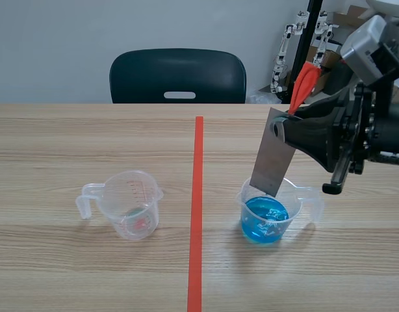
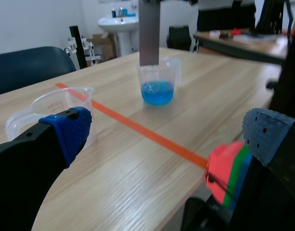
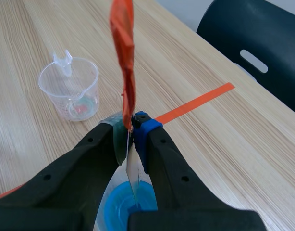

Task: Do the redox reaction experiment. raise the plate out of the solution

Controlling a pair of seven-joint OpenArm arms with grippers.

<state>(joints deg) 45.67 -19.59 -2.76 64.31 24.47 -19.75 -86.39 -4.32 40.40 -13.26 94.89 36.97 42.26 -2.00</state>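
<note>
The pale wood-grain surface (image 1: 89,273) spans everything. The left claw (image 2: 171,132), seen only in its own view, gapes wide, holding nothing. The right claw (image 3: 131,139) pinches a flat grey metal plate (image 1: 272,159) hanging tilted, its lower edge at the rim of the clear plastic jug of blue solution (image 1: 268,218). The right wrist view shows the plate edge-on and thin, with an orange-red strip (image 3: 124,57) above.

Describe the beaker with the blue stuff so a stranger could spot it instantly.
Find the orange-red tape line down the wooden table. Right of it stands a clear measuring cup under a metal plate. Only it holds blue solution; the other cup does not.
</note>
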